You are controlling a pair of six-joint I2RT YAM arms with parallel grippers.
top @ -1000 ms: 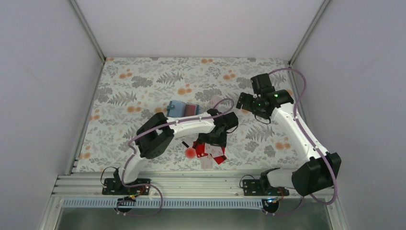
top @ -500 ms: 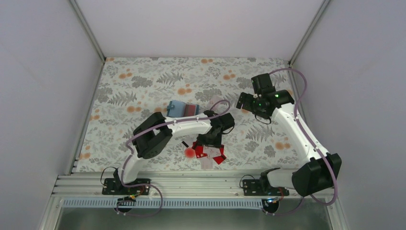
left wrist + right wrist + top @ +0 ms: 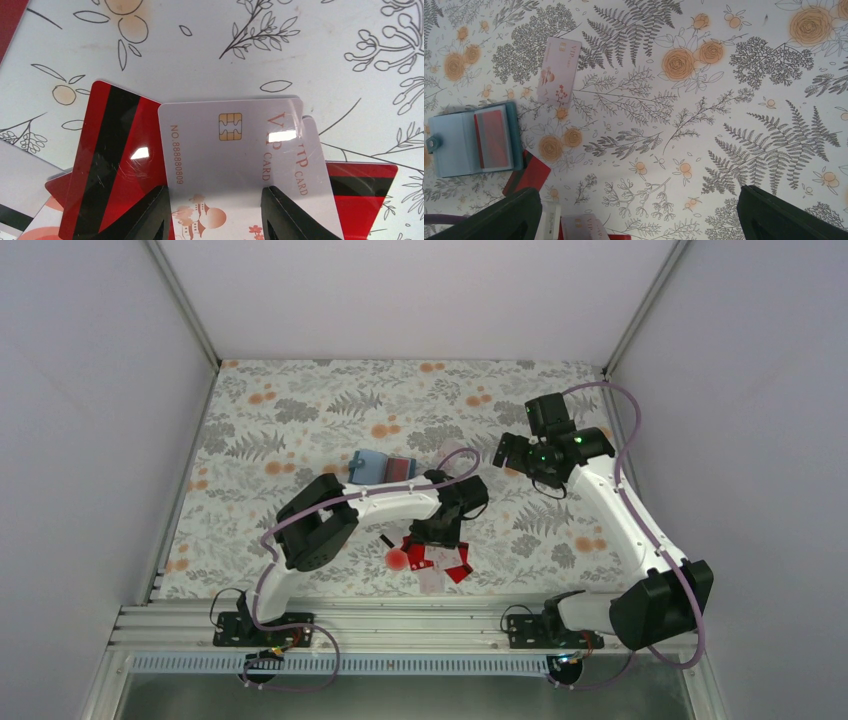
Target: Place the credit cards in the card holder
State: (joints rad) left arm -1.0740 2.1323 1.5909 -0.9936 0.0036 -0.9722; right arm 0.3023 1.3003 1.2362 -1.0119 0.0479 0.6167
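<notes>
**A:** Holder first: where does it lie?

**B:** The teal card holder lies open on the flowered cloth, beyond the left gripper and off to its left. A pocketed red card shows behind its clear sleeve.

**A:** And that gripper's fingers?

**B:** They are down over the pile of credit cards. In the left wrist view the fingers stand part-way apart. A white VIP card runs between them. A striped red card lies under it, by the finger at the view's left. Whether they pinch the white card's edges I cannot tell.

**A:** The right side?

**B:** The right gripper hangs above the cloth, its fingers spread wide with nothing between them. One pale card lies alone ahead of them, well apart from the pile.
</notes>
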